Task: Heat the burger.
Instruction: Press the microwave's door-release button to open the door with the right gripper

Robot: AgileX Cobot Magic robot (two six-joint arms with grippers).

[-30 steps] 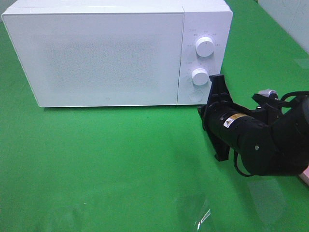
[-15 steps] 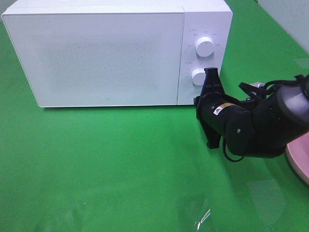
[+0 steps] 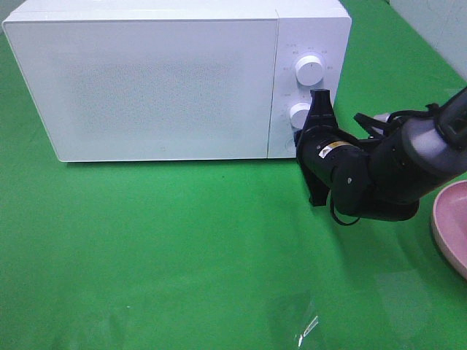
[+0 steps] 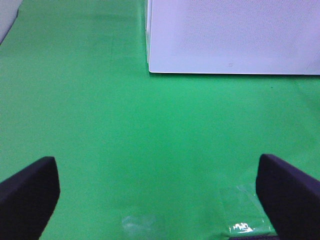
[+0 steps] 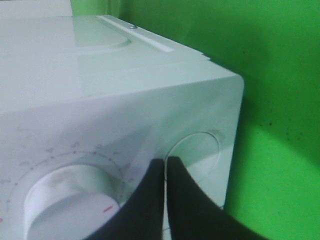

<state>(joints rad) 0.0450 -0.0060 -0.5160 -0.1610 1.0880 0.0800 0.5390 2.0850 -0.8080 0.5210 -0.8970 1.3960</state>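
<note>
Burger unseen, right end effector closed empty at microwave button, left end effector open, empty

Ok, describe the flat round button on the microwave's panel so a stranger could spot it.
Find the white microwave on the green cloth and look at the control strip at its right end. A raised upper knob and lower knob stack there; the button sits below them in the bottom corner. Unlike them, it is a flat circle flush with the panel, just a faint outline.
</note>
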